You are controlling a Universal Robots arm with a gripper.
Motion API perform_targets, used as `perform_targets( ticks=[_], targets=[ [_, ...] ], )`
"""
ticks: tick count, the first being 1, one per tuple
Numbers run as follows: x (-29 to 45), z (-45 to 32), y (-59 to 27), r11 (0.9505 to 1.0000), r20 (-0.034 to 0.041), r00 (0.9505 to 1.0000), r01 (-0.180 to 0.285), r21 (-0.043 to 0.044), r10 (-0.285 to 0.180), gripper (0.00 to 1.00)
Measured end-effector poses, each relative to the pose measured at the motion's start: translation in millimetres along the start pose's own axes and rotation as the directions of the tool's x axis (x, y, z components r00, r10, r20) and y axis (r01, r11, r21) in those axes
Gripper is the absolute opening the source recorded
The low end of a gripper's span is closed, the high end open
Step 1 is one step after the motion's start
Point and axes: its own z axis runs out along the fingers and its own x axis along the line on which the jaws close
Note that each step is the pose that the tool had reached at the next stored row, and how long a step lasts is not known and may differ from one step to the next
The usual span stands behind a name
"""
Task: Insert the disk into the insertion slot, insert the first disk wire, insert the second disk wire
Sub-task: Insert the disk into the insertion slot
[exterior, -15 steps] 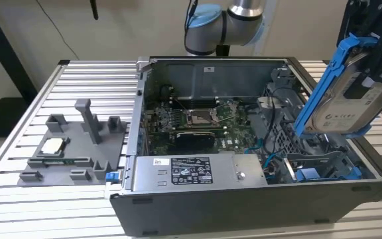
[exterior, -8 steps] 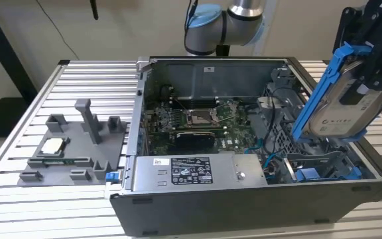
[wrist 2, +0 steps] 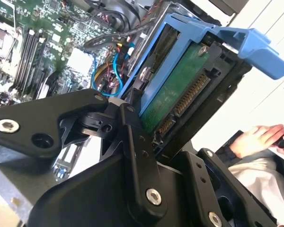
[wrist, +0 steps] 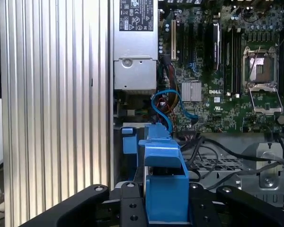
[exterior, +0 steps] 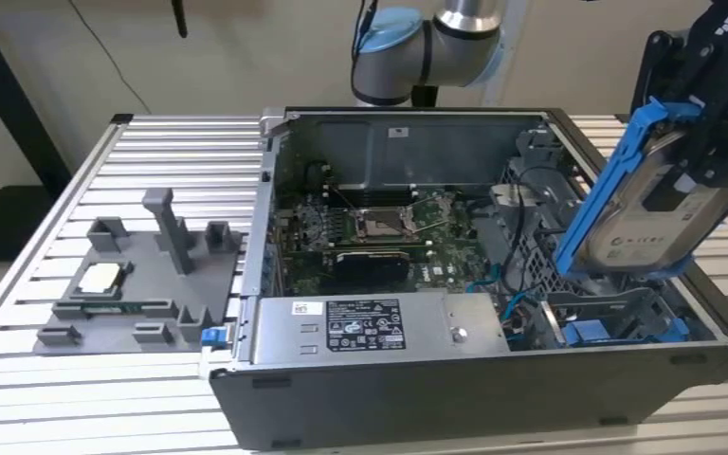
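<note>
The disk, in its blue carrier, is clamped tilted in the pincer.
Just below the pincer lies the insertion slot; past it are blue cables, then the motherboard, with the ribbed counter beside the case.

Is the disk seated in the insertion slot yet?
No: in the exterior view the gripper holds the disk tilted in the air over the open computer case, not in any bay.
</note>
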Motion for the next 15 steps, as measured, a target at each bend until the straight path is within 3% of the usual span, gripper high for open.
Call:
perform_targets(
  ticks=[15],
  targets=[
    [0.0, 4.6, -0.9, 1.0, 0.0002, 1.0, 0.0, 0.0, 0.0, 0.33]
  ],
)
